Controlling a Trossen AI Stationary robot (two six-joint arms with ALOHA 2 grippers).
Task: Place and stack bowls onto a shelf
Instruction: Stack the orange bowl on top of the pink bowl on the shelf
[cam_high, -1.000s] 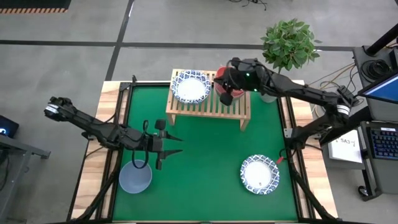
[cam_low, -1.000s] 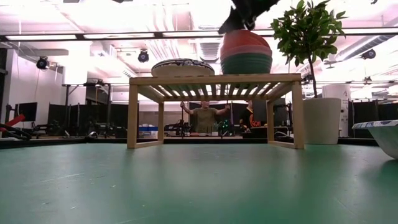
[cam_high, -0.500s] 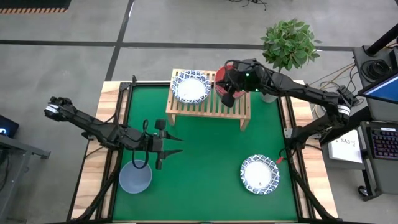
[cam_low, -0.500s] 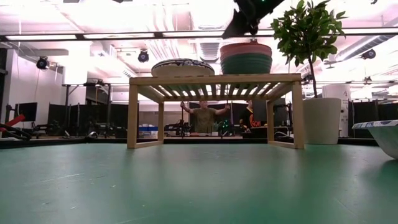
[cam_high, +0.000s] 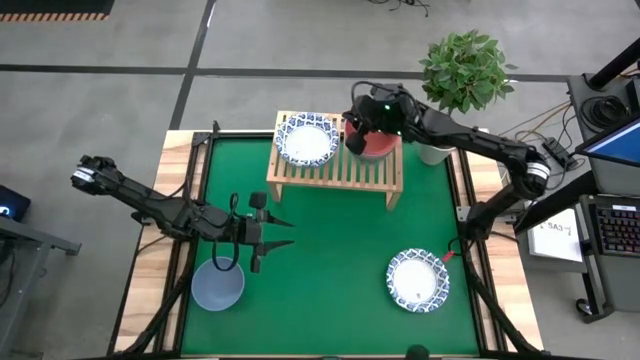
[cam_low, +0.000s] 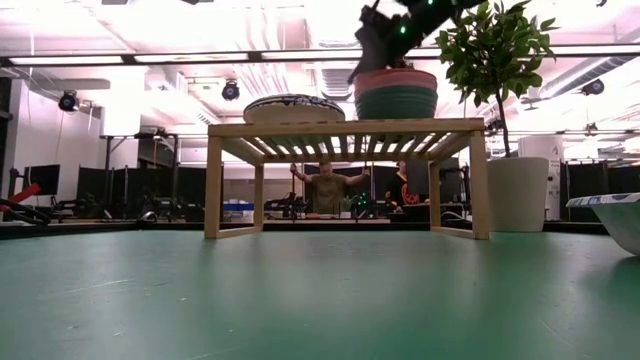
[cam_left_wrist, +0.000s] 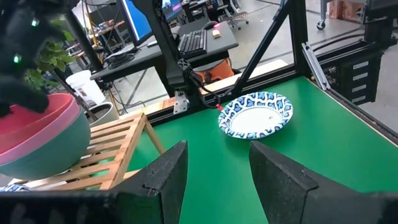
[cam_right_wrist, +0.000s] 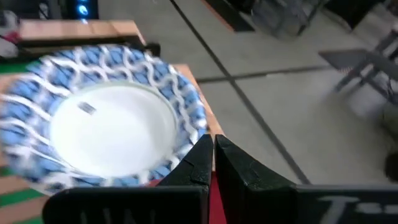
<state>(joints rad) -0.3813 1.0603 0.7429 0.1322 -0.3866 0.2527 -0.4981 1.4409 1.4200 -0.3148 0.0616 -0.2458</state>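
Note:
My right gripper (cam_high: 354, 128) hangs shut over the far left rim of a stack of deep bowls (cam_high: 379, 144), red on top, at the right end of the shelf (cam_high: 335, 170). In the low view its fingertips (cam_low: 354, 74) point down beside the top bowl's left rim. A white bowl with a blue rim (cam_high: 307, 140) sits on the shelf's left end. Another white bowl (cam_high: 418, 280) and a blue-grey bowl (cam_high: 218, 285) stand on the green mat. My left gripper (cam_high: 288, 231) waits open above the mat, right of the blue-grey bowl. My right gripper comes slanting down from above at the left rim (cam_low: 362, 73) of the top bowl with its fingers shut. I cannot tell whether the fingertips touch that rim. The bowl sits level in the stack.
A white pot with a green plant (cam_high: 432, 152) stands just right of the shelf, close to my right arm. Bare green mat (cam_high: 330, 260) lies between the shelf and the two bowls near the front edge. A person (cam_low: 328, 190) shows in the room behind the shelf.
The top bowl of the stack sank from a raised, domed position to sit level in the bowls below. My right gripper then moved from above the stack's near side toward the far edge and left, ending at the stack's far left rim.

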